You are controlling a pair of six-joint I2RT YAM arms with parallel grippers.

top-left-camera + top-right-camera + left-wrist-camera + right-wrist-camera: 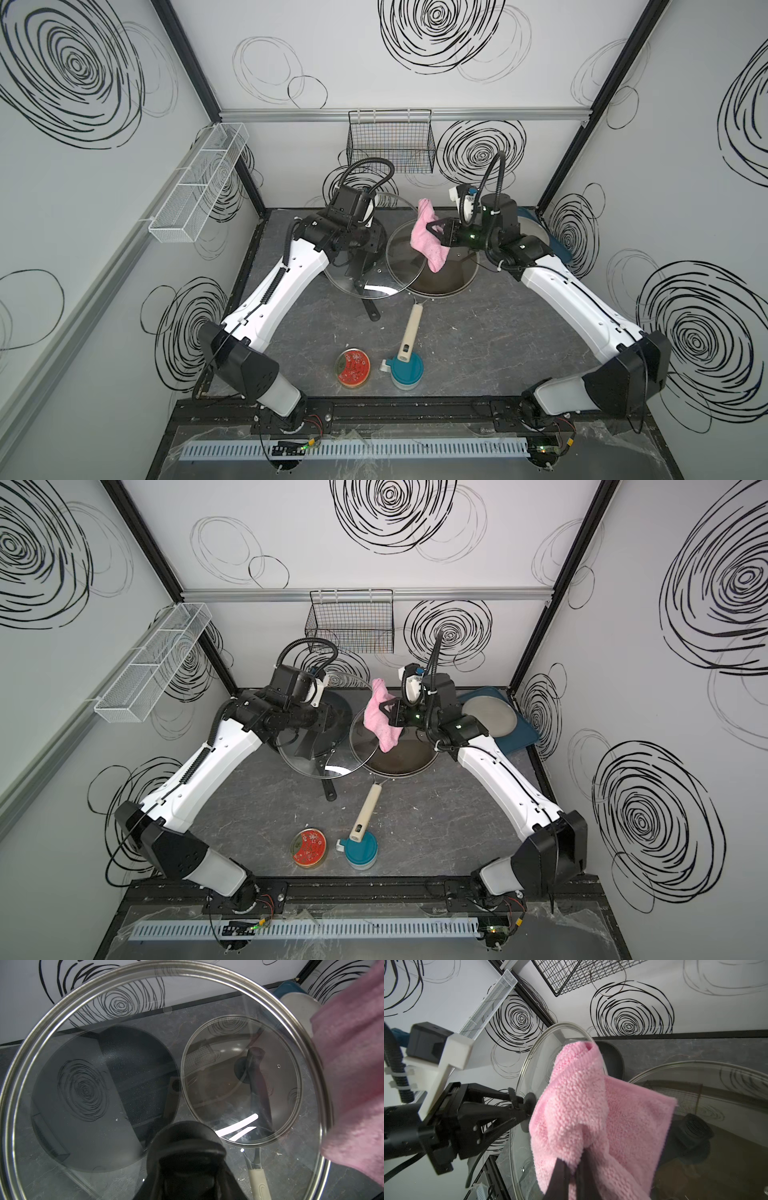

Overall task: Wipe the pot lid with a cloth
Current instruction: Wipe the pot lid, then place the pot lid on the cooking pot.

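My left gripper point(358, 271) point(187, 1163) is shut on the black knob point(529, 1103) of a large glass pot lid point(376, 287) point(328, 767) point(133, 1028) point(537, 1059). It holds the lid tilted on edge above the table. The pink fuzzy cloth point(422, 243) point(376, 717) point(581, 1105) point(353, 1064) hangs bunched from my right gripper point(435, 232) point(389, 712) point(572, 1167), which is shut on it. The cloth lies against the lid's right edge, on the same side as the knob.
A pan with a beige handle point(409, 328) sits at centre under a second glass lid point(453, 270). A black pan point(332, 717) lies beneath the held lid. A red tin point(354, 368) and a teal-lidded jar point(405, 370) stand near the front. A blue tray point(519, 737) with a round plate lies at back right. Wire baskets point(390, 141) hang on the walls.
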